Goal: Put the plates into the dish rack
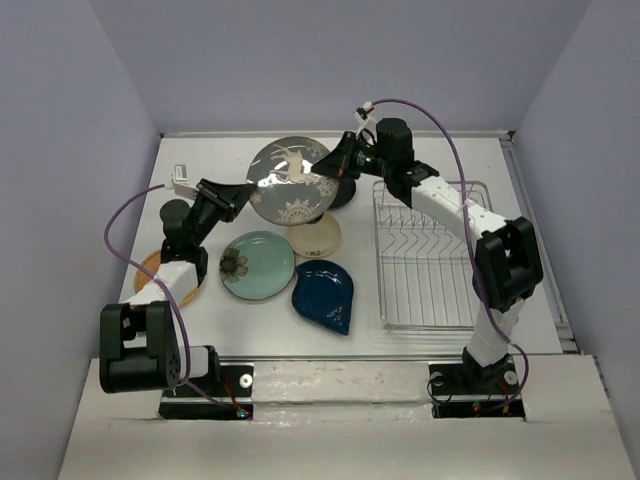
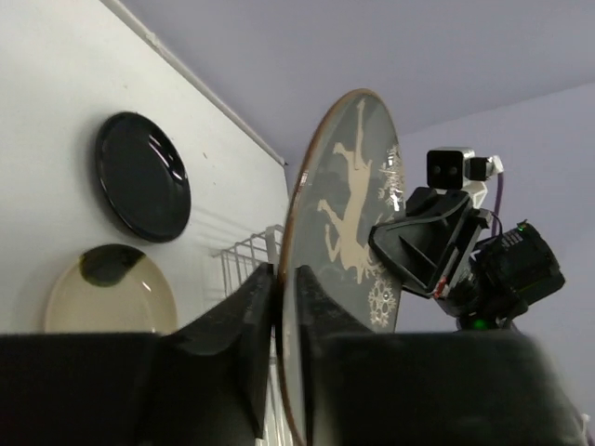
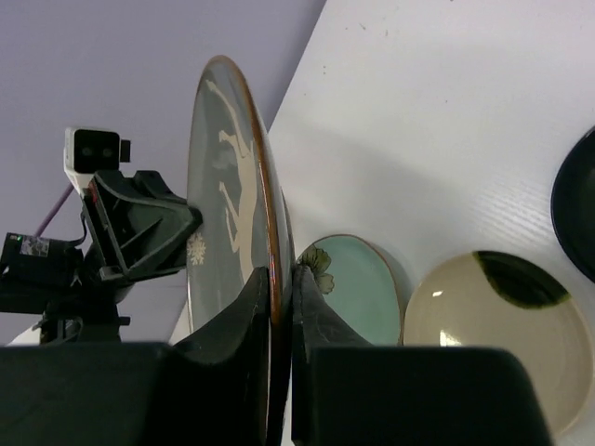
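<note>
Two sets of fingers grip one dish: the grey plate, marked with pale figures and edged with a brown rim, is lifted off the bench at the far centre, standing tilted on its edge between the arms. The left fingers are closed to a narrow slot on the plate's left rim, one on each face, and the right fingers pinch the opposite rim in the same way. The plate hangs above the cream plate, which lies flat on the bench with a dark blotch near one edge. The small black plate lies flat just beyond the cream one, toward the far side. Nearer, the pale teal plate with its flower lies left of the dark blue teardrop plate, the two close together. The orange plate sits at the left, largely covered by the left arm. The dish rack stands on the right side of the bench, right of the held plate and apart from it, partly under the right arm.
</note>
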Controlling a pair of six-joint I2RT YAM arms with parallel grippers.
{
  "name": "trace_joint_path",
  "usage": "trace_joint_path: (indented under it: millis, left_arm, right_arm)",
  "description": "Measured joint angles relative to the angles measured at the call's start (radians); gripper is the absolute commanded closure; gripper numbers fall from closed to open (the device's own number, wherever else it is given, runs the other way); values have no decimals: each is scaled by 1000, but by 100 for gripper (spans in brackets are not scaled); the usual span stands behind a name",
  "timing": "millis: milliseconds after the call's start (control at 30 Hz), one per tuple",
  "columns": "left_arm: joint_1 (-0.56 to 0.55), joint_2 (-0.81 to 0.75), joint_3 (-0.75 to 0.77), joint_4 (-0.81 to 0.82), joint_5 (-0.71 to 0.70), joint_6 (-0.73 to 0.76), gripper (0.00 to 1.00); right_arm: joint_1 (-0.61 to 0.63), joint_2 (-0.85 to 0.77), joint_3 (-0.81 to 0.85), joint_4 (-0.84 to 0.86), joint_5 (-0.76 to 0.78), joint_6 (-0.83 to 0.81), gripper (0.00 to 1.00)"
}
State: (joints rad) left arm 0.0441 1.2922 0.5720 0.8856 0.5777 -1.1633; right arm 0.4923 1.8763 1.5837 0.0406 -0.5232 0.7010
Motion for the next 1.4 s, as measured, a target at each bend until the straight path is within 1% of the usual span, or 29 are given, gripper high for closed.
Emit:
trace_joint_path:
  millis: [33, 67, 133, 167, 233, 267, 300, 333, 400, 433, 500, 533, 567, 600, 700, 767, 833, 933, 1000, 1133, 1200, 1400]
  left_arm:
    - [-6, -4, -9, 2, 0, -5, 47]
    - [-14, -8, -17, 4, -1, -5, 41]
    - [-45, -18, -31, 11, -4, -11, 32]
    - [-66, -23, -35, 10, -3, -6, 23]
    - [-104, -39, -37, 4, 10, 6, 13]
    - [-117, -51, -37, 0, 19, 20, 11]
    - [-128, -66, -37, -7, 29, 37, 3]
    - [-148, -103, -37, -24, 43, 59, 1]
    - [-154, -167, -36, -60, 59, 102, 1]
    - [-154, -193, -34, -81, 66, 126, 1]
    - [-155, -260, -31, -127, 77, 174, 1]
    - [-158, -295, -28, -157, 77, 202, 1]
    - [-168, -334, -24, -198, 76, 234, 1]
    - [-185, -361, -18, -236, 72, 267, 1]
    - [-292, -410, 17, -358, 69, 383, 1]
    - [-375, -428, 45, -478, 47, 487, 1]
    - [-435, -441, 71, -565, 33, 558, 1]
    - [-547, -480, 121, -693, -18, 671, 1]
    - [-621, -523, 134, -740, -60, 737, 1]
    - [-711, -618, 135, -817, -159, 835, 1]
    - [-724, -647, 135, -845, -205, 867, 1]
    - [-758, -668, 135, -886, -270, 907, 1]
  right_arm:
    - [0, -10, -17, 6, 0, 6, 93]
    - [0, -26, -44, 19, 1, 18, 93]
    - [-5, -61, -98, 23, 8, 25, 93]
    - [-12, -81, -123, 16, 15, 29, 93]
    - [-33, -116, -158, 17, 24, 29, 93]
    - [-51, -150, -187, 3, 25, 26, 93]
    - [-69, -179, -206, -8, 18, 28, 93]
    - [-95, -214, -220, -26, 19, 23, 93]
    - [-156, -286, -245, -71, 34, 2, 93]
    - [-218, -340, -248, -120, 50, -26, 93]
    - [-290, -400, -248, -170, 82, -59, 93]
    - [-347, -450, -238, -227, 153, -103, 93]
    - [-375, -477, -228, -267, 201, -140, 93]
    - [-401, -511, -217, -320, 283, -188, 93]
    - [-420, -612, -208, -471, 507, -312, 93]
    - [-412, -665, -208, -560, 629, -382, 93]
    - [-412, -703, -208, -638, 741, -437, 93]
    - [-412, -732, -201, -713, 877, -517, 93]
    - [-412, -729, -195, -743, 974, -587, 93]
    - [-413, -716, -193, -754, 1061, -708, 93]
    - [-413, -711, -193, -752, 1074, -781, 93]
    - [-412, -696, -193, -750, 1058, -901, 93]
